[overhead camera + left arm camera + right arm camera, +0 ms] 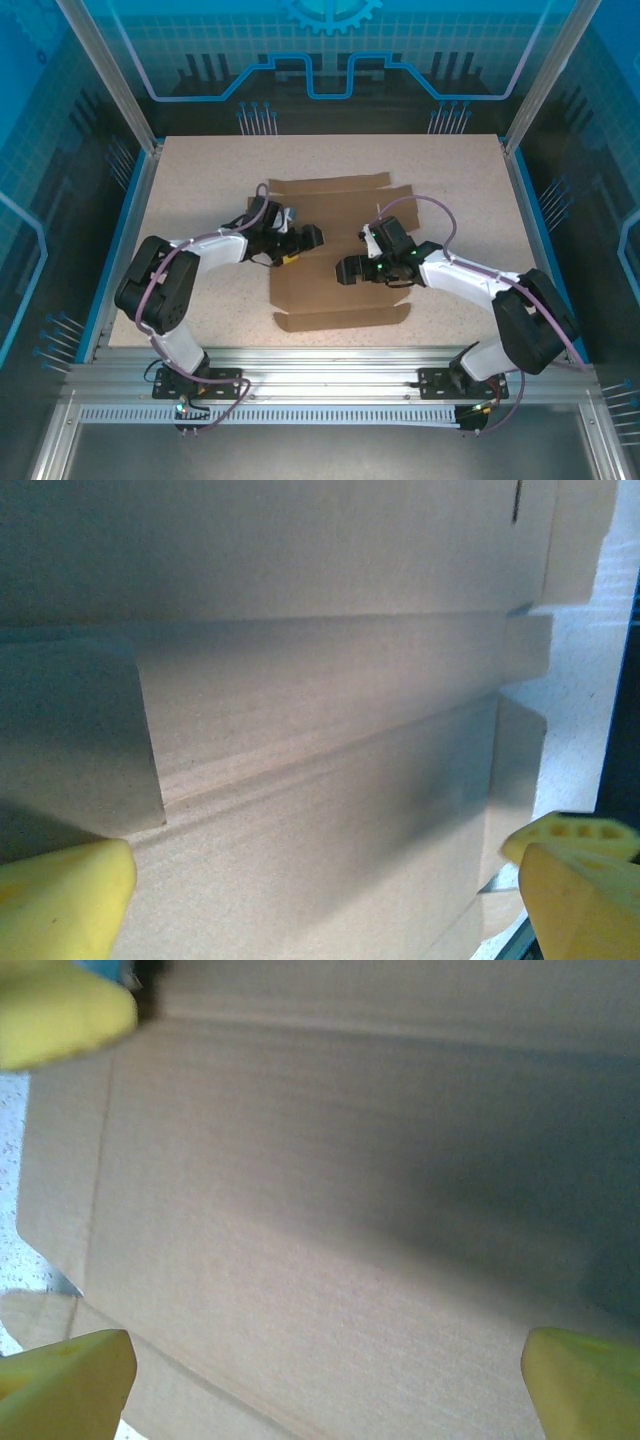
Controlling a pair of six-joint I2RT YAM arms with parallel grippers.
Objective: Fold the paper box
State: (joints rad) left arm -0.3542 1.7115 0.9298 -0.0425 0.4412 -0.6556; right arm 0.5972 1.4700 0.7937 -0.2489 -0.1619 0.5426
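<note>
Seen from above, the left pincer [305, 240] and right pincer [345, 268] hover wide open over the flat paper box [335, 205] in the middle of the surface [200, 180]; the left wrist view has creased panels close below; the right wrist view, a plain panel; pressing off a crease could buckle or slide the sheet.

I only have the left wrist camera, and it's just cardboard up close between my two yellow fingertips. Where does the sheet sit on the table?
Observer: The cardboard sheet lies spread out near the middle of the table, with bare tabletop on every side.
Operator: Where's the other arm?
Observer: The right claw hangs over the middle of the sheet, facing the left claw, with a gap between them.
Operator: Is it holding anything?
Observer: No. Its wrist camera shows its fingertips wide apart over bare cardboard, gripping nothing.
</note>
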